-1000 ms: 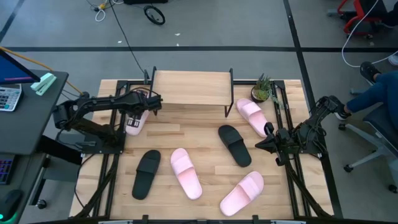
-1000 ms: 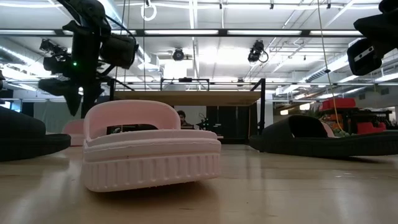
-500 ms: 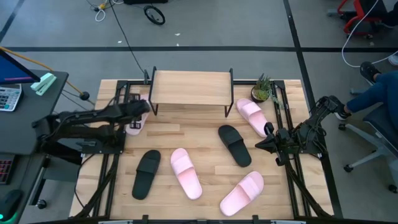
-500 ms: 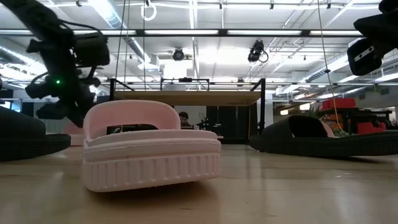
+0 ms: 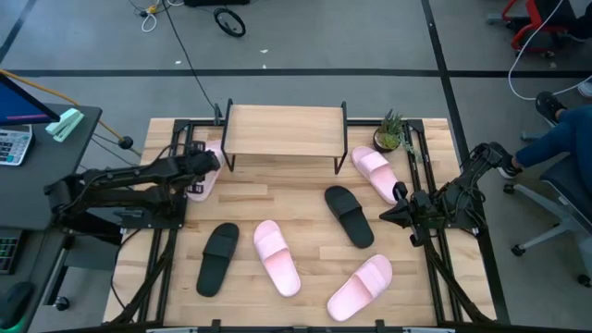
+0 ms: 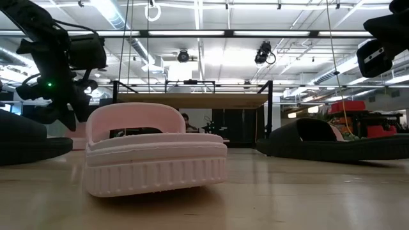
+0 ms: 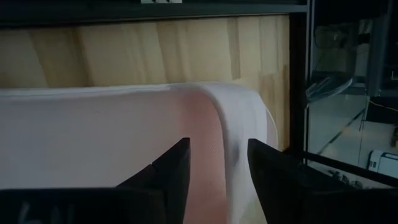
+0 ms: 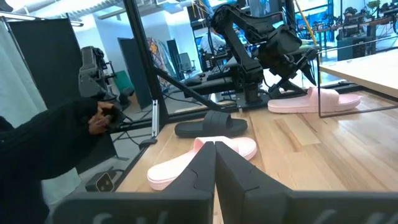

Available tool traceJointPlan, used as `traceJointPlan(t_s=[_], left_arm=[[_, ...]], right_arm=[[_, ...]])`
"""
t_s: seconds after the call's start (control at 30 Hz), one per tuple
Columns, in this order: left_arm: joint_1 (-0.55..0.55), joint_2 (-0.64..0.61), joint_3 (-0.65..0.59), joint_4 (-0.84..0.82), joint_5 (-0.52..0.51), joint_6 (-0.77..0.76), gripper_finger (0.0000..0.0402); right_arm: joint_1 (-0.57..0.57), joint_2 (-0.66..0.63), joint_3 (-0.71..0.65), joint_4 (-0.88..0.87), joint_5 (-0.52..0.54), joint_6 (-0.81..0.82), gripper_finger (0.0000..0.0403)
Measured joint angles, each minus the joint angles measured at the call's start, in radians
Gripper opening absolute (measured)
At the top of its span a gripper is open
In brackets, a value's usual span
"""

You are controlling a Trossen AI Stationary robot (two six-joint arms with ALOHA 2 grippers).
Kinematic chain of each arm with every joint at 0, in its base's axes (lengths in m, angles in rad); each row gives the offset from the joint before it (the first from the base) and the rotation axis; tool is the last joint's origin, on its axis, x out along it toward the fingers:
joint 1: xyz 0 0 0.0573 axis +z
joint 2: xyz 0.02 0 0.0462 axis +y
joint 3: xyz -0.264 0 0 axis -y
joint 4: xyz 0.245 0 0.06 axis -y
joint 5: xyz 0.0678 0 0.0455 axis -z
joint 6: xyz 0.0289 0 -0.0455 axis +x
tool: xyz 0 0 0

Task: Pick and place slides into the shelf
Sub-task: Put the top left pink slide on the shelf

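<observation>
Six slides lie on the table. On the left, the left gripper [image 5: 205, 166] has its fingers apart around a pink slide [image 5: 200, 182] beside the shelf [image 5: 283, 130]. I think it is grabbing; next it must squeeze and lift. The right gripper [image 5: 387, 215], fingers together, waits near the black slide [image 5: 349, 215].

4 pink slides [image 5: 277, 257], 2 black slides [image 5: 349, 215] flat on the table (1 pink beside the shelf's left leg), wooden-topped shelf [image 5: 282, 130] at back.

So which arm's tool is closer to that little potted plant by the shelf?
Right. The right tool sits just below the potted plant; the left tool is across the shelf.
</observation>
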Motion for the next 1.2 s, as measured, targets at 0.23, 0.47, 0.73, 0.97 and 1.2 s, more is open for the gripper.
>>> traceJointPlan(t_s=[0.23,0.47,0.73,0.97,1.2], left_arm=[[0.011,0.0,0.0,0.032,0.0,0.077,0.0165],[0.021,0.0,0.0,0.058,0.0,0.078,0.0161],[0.028,0.01,0.0,0.055,0.001,0.156,0.0164],[0.044,0.084,0.001,0.063,0.001,0.116,0.0157],[0.05,0.149,0.001,0.104,-0.002,0.101,0.016]], right_arm=[[0.0,0.0,0.0,0.0,0.0,0.0,0.0014],[0.0,0.0,0.0,0.0,0.0,0.0,0.0014],[0.0,0.0,0.0,0.0,0.0,0.0,0.0014],[0.0,0.0,0.0,0.0,0.0,0.0,0.0014],[0.0,0.0,0.0,0.0,0.0,0.0,0.0014]])
